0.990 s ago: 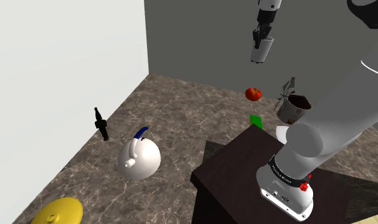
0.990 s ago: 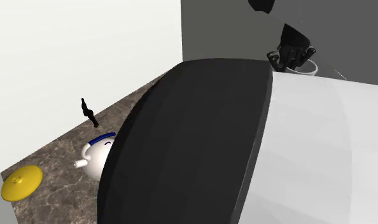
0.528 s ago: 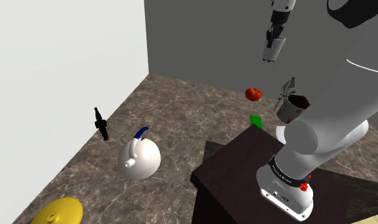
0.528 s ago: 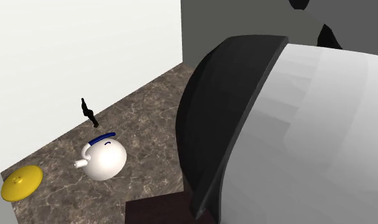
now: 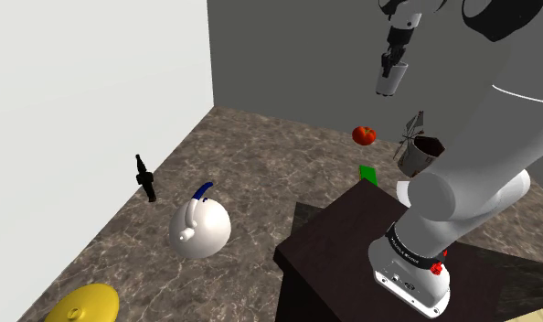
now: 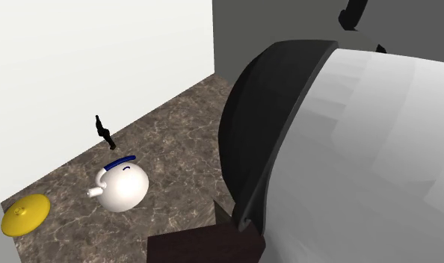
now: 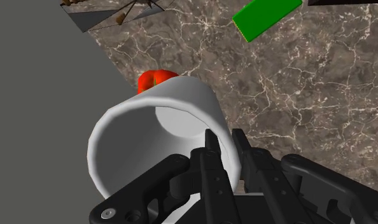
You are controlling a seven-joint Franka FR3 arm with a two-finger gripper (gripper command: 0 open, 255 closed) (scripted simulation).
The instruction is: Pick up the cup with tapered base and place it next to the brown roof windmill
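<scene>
— White cup point(image 5: 388, 82): where is it?
— Up in the air, well above the marbled surface point(image 5: 260, 165). In the shoulder view it hangs at eleven o'clock from the windmill point(image 5: 412, 131).
— And the black gripper point(image 5: 389, 62)?
— Clamped on the cup's wall, one finger point(image 7: 212, 162) inside and one outside. A red fruit point(image 5: 364, 135) sits at the windmill's nine o'clock.

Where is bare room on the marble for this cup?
For the white cup in the claw, the widest bare marble lies between teapot and red fruit. Around the windmill it is crowded: dark pot, green block and fruit cluster there.
</scene>
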